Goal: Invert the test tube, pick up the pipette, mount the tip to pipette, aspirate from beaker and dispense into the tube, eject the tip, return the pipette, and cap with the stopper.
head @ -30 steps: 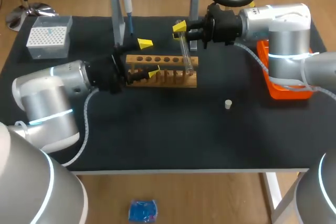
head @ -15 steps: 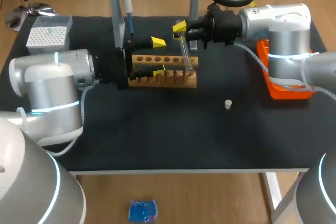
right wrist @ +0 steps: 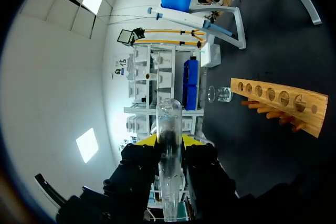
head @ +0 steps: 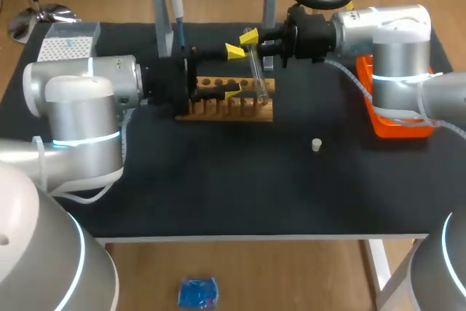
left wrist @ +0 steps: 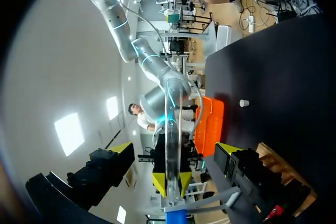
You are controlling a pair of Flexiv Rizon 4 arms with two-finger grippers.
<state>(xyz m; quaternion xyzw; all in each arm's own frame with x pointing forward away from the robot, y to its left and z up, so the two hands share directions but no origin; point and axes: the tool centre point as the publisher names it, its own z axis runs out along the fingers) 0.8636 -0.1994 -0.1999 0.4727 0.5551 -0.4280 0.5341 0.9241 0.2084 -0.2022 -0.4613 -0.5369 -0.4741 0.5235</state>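
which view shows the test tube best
Left wrist view: the test tube shows side-on, nearly whole, ahead of the open left tool. Right wrist view foreshortens it in the right tool; head view shows it small.

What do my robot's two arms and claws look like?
Both the left arm and right arm are thick, rounded silver-grey cylinders with thin glowing light-blue rings at the joints. Each ends in a black wrist section, with a pale cable looping alongside. The left claw and right claw have two black fingers with bright yellow wedge-shaped tips.
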